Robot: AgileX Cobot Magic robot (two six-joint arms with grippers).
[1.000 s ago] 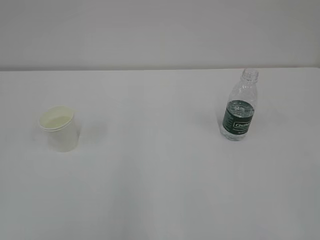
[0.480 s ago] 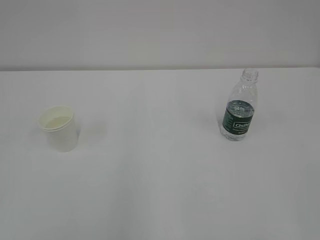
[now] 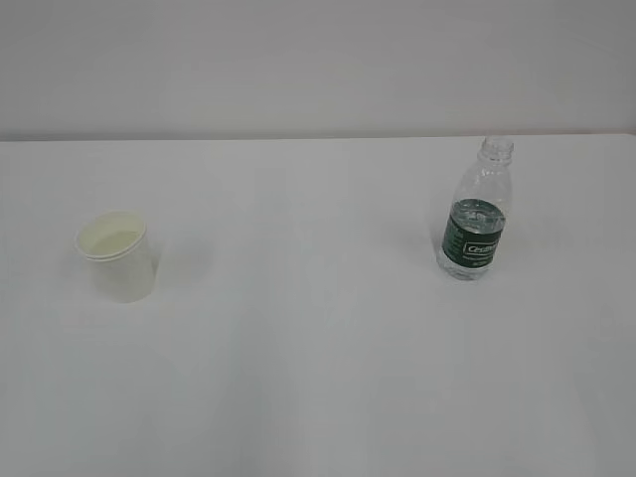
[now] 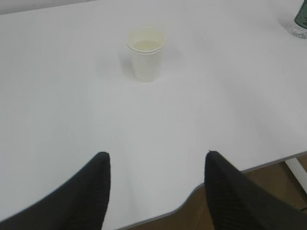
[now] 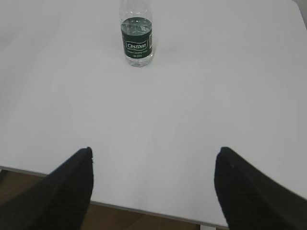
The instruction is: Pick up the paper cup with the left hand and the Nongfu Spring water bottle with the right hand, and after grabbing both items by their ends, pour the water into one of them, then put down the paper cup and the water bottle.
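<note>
The bottle (image 5: pixel 136 36) stands upright and uncapped on the white bench (image 3: pixel 318 348), its dark green label reading "Cestbon" in white, well apart from the paper cup (image 4: pixel 146 54) standing upright to its left, while the left tool (image 4: pixel 156 165) and right tool (image 5: pixel 153 160) both hang spread and empty near the bench's edge.

Left hand (image 4: pixel 156 165) and right hand (image 5: pixel 152 163) hover over the table's near edge, jaws spread wide, gripping nothing
</note>
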